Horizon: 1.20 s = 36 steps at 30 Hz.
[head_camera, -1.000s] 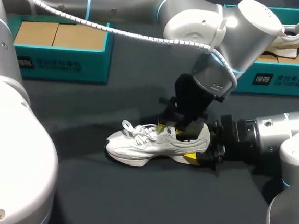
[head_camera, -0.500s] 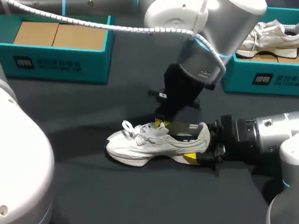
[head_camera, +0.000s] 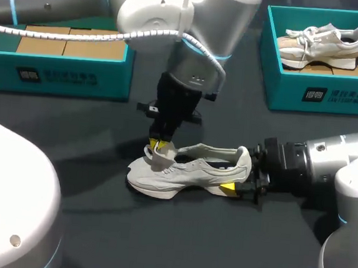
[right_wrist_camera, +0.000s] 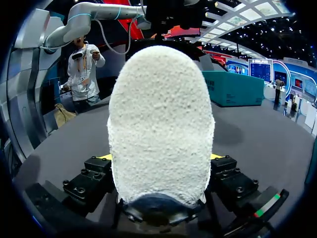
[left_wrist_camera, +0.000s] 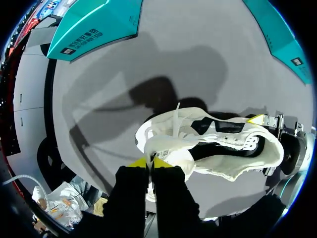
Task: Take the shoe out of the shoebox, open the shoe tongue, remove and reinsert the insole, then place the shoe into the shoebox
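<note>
white shoe upright, tongue held forward

White logo marks and lines of print are showing on the front walls of the left shoebox and the right shoebox. The characters are too small to read.

surface: dark table | middle: white shoe | far side: left shoebox, right shoebox, well apart

Shoe on table before shoeboxes
</note>
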Each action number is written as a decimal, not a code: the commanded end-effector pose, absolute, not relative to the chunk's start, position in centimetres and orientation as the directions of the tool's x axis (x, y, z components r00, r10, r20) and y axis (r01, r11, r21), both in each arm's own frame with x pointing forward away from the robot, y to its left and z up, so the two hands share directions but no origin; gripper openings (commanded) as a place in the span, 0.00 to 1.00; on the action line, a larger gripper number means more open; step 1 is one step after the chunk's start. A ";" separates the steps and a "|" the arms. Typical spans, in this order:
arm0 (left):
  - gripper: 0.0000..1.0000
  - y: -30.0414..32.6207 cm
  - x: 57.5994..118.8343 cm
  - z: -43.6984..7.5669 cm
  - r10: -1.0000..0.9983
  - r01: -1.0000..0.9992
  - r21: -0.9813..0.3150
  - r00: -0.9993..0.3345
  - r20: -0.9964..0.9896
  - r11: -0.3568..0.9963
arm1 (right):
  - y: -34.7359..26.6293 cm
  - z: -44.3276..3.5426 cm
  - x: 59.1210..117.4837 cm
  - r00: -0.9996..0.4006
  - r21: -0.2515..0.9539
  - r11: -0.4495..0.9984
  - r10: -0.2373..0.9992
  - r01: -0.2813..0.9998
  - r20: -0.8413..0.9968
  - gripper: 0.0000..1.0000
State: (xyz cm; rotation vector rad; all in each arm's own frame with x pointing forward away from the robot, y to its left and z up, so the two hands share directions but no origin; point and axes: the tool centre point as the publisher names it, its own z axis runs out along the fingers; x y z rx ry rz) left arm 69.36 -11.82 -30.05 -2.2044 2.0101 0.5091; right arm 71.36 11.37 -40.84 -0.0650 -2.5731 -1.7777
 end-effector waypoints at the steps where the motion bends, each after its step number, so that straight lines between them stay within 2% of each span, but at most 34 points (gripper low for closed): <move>1: 0.00 -10.1 69.3 -31.7 -0.978 -0.982 0.147 0.089 -0.187 -0.117 | 11.5 -40.9 71.3 -0.999 0.934 0.355 0.029 0.042 0.034 0.00; 6: 0.00 -9.6 69.5 -33.2 -0.970 -0.982 0.130 0.106 -0.220 -0.137 | 11.5 -40.9 71.3 -0.999 0.934 0.355 0.029 0.042 0.034 0.00; 10: 0.12 -9.2 69.4 -34.1 -0.966 -0.982 0.132 0.100 -0.237 -0.134 | 11.5 -40.9 71.3 -0.999 0.934 0.355 0.029 0.042 0.034 0.00; 11: 0.18 -9.0 69.4 -34.4 -0.964 -0.982 0.133 0.100 -0.246 -0.136 | 11.5 -40.9 71.3 -0.999 0.934 0.355 0.029 0.042 0.034 0.00; 14: 0.24 -8.5 69.3 -35.1 -0.958 -0.980 0.137 0.105 -0.265 -0.145 | 11.5 -40.9 71.3 -0.999 0.934 0.355 0.029 0.042 0.034 0.00; 17: 0.38 -7.8 69.2 -35.3 -0.955 -0.979 0.142 0.104 -0.278 -0.148 | 11.5 -40.9 71.3 -0.999 0.934 0.355 0.029 0.042 0.034 0.00; 19: 0.62 -7.4 69.2 -35.2 -0.954 -0.979 0.141 0.102 -0.282 -0.147 | 11.5 -40.9 71.3 -0.999 0.934 0.355 0.029 0.042 0.034 0.00; 21: 0.72 -7.1 69.2 -34.7 -0.955 -0.981 0.133 0.100 -0.281 -0.142 | 11.5 -40.9 71.3 -0.999 0.934 0.355 0.029 0.042 0.034 0.00; 23: 0.75 -7.1 69.2 -33.8 -0.960 -0.983 0.124 0.095 -0.264 -0.131 | 11.5 -40.9 71.3 -0.999 0.934 0.355 0.029 0.042 0.034 0.00; 30: 0.74 -8.5 68.8 -28.5 -0.992 -0.994 0.086 0.052 -0.119 -0.062 | 11.5 -40.9 71.3 -0.999 0.934 0.355 0.029 0.042 0.034 0.00; 36: 0.73 -11.5 68.6 -23.8 -0.999 -0.997 0.061 -0.047 0.017 0.048 | 11.5 -40.9 71.3 -0.999 0.934 0.355 0.029 0.042 0.034 0.00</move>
